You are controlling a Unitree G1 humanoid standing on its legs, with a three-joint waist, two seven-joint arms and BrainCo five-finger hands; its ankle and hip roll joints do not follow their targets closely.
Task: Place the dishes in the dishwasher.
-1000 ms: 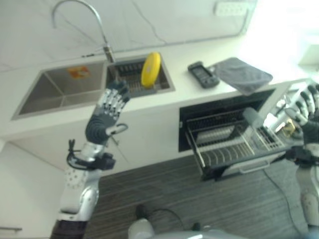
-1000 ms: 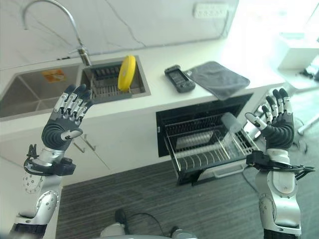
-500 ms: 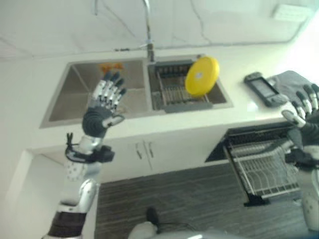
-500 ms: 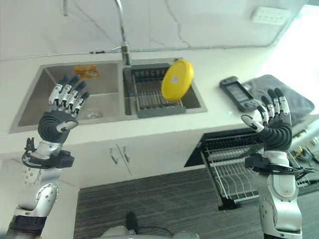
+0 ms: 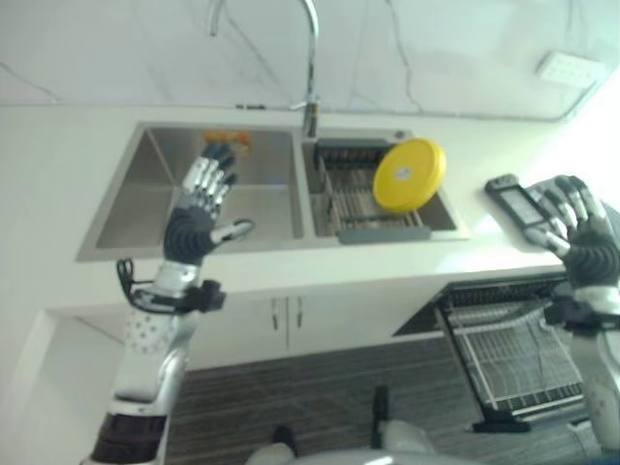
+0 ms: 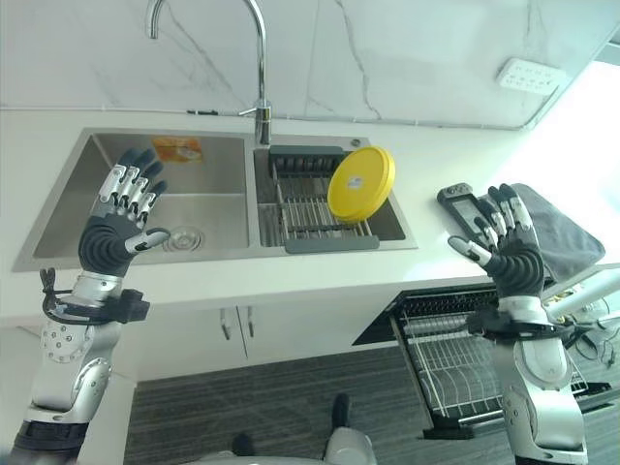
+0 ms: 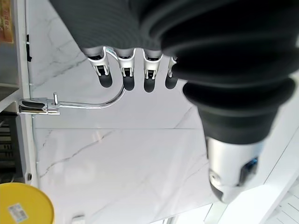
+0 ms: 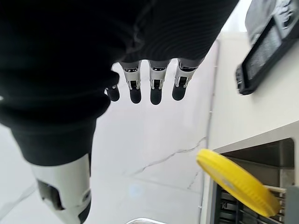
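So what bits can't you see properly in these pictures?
- Dishwasher rack: in the right eye view the right hand and its arm cover part of it, so I cannot tell if dishes are inside.
- Yellow plate: it hides part of the sink rack.
- Orange item in the left basin: too small to name.
- Grey cloth: partly behind the right hand.

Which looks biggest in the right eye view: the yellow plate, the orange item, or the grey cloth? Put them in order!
1. Grey cloth, though its far side runs off toward the bright edge.
2. Yellow plate, standing on edge in the sink rack; it looks close to the cloth, so that order is unsure.
3. Orange item, clearly smallest.
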